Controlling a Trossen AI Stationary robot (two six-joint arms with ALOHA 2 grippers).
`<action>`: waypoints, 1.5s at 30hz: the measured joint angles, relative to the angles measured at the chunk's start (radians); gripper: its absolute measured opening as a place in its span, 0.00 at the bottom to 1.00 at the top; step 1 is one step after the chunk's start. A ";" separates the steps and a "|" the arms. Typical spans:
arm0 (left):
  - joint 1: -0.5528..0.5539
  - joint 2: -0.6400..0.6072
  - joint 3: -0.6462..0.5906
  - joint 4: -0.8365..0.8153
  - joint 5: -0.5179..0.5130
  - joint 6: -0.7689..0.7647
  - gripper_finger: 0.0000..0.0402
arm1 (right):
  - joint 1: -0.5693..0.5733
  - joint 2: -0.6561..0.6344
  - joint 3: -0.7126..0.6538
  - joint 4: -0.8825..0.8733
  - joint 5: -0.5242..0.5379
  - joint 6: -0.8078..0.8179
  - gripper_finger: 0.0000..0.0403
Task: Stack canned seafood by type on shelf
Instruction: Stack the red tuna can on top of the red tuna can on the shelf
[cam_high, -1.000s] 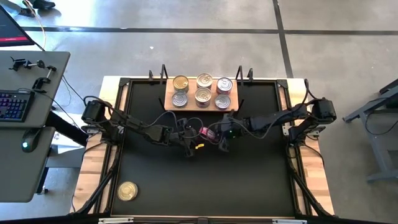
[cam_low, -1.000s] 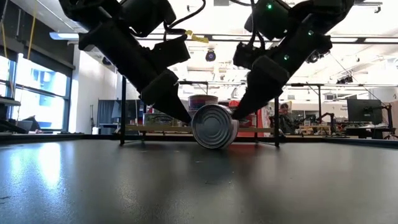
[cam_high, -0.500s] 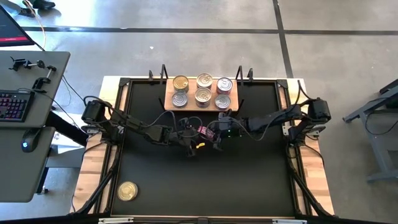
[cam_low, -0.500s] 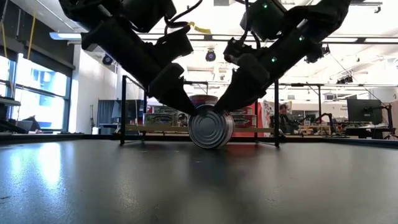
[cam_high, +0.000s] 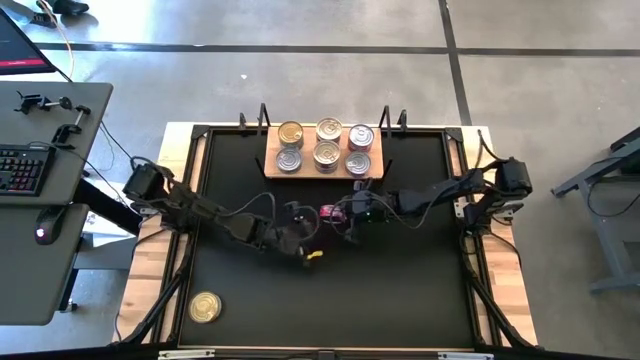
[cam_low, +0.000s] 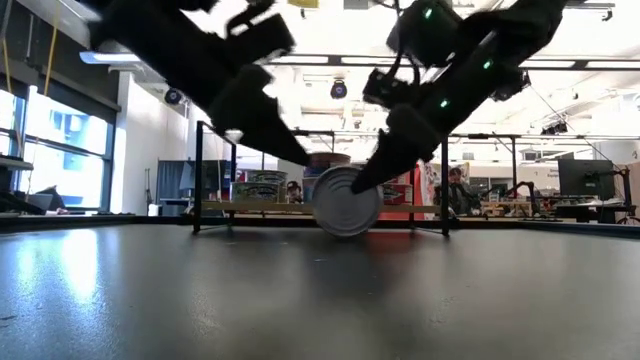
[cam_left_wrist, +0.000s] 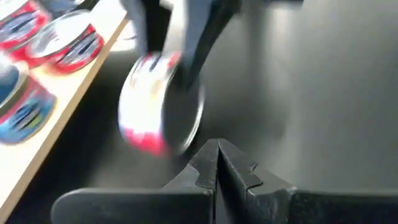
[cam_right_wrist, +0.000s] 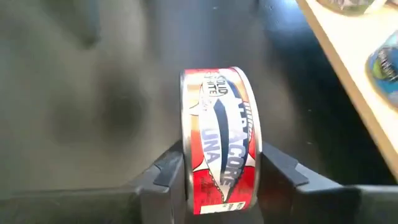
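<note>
The red-labelled can stands on edge between my right claw's fingers, clamped. My left claw, pressed together, sits just beside it.

A robotics lab or workshop: grey concrete floor, a desk with a keyboard and mouse at the left, and, beyond the black counter, a hall with ceiling strip lights, monitors and metal racks.

Left pincer pressed together mid-table; right pincer reaches toward it, fingers clamped on the red-labelled can.
</note>
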 joint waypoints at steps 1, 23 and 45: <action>-0.018 -0.012 0.000 -0.043 -0.034 -0.027 0.00 | 0.010 -0.022 0.006 -0.045 0.023 -0.012 0.30; -0.101 0.002 -0.019 -0.146 -0.111 -0.150 0.00 | -0.141 0.004 0.163 -0.374 0.724 -0.650 0.30; -0.101 0.003 -0.019 -0.122 -0.112 -0.149 0.00 | -0.098 -0.133 0.163 -0.436 0.700 -0.657 0.77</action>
